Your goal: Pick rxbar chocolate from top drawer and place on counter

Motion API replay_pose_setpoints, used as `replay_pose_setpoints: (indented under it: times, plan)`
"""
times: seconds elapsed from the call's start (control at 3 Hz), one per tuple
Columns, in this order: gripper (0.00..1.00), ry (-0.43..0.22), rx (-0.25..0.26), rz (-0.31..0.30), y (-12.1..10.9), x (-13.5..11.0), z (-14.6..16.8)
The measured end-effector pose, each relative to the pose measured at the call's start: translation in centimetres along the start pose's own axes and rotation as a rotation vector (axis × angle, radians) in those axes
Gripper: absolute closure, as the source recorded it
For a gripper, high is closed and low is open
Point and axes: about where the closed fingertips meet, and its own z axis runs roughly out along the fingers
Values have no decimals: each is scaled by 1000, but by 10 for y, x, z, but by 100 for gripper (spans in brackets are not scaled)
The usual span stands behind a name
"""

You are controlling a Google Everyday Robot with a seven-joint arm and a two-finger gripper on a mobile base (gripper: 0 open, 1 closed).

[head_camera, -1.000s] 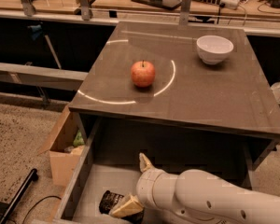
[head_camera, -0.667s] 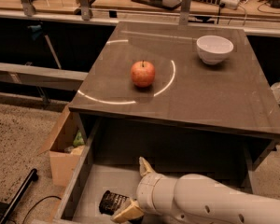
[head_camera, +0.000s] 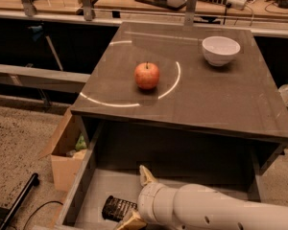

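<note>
The rxbar chocolate (head_camera: 117, 208), a dark shiny bar, lies on the floor of the open top drawer (head_camera: 81, 176) near its front left. My gripper (head_camera: 135, 197) is down inside the drawer on a white arm, just right of the bar. It is open: one tan finger (head_camera: 146, 175) points up and back, and the other (head_camera: 131, 221) sits at the bar's near right end. The bar rests on the drawer floor. The counter (head_camera: 221, 99), with its white arc line, is above the drawer.
A red apple (head_camera: 147, 75) stands on the counter inside the arc and a white bowl (head_camera: 220, 50) at its back right. A brown cardboard box (head_camera: 66, 150) sits on the floor left of the drawer. A black pole (head_camera: 17, 202) lies on the floor. A wooden bench runs behind.
My gripper has sunk slightly lower into the drawer, toward the bar. The bar, apple and bowl have not moved.
</note>
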Motion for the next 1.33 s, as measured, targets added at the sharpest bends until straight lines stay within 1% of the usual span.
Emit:
replay_pose_setpoints:
  times: [0.33, 1.0, 1.33]
  plan:
    - [15, 8, -5, -12, 4, 4, 6]
    - [61, 20, -27, -17, 8, 8, 9]
    - [84, 20, -27, -16, 8, 7, 8]
